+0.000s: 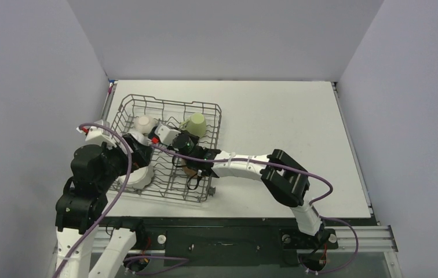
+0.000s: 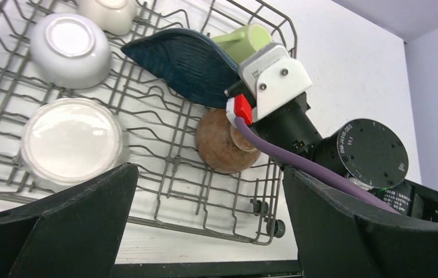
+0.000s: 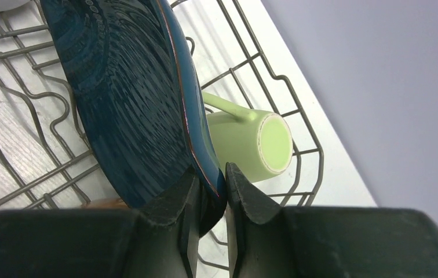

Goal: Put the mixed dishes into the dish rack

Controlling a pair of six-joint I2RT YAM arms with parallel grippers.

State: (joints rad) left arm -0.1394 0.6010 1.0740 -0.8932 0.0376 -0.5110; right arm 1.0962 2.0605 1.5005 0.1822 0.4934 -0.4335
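Blue dish [image 3: 124,104] — glossy, ribbed, leaf-shaped — tilts on edge over the grey wire rack [image 1: 173,103], its rim pinched in the right gripper [image 3: 210,184]; left gripper [image 2: 210,174] gapes empty.

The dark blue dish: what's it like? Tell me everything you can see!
The dark blue dish is leaf-shaped, pointed at one end, glossy like glazed pottery, with fine ripple lines and a thin brownish rim. The right hand holds it on edge, tilted, in the dish rack, pinching its rim. A green mug lies just behind it; whether they touch is unclear.
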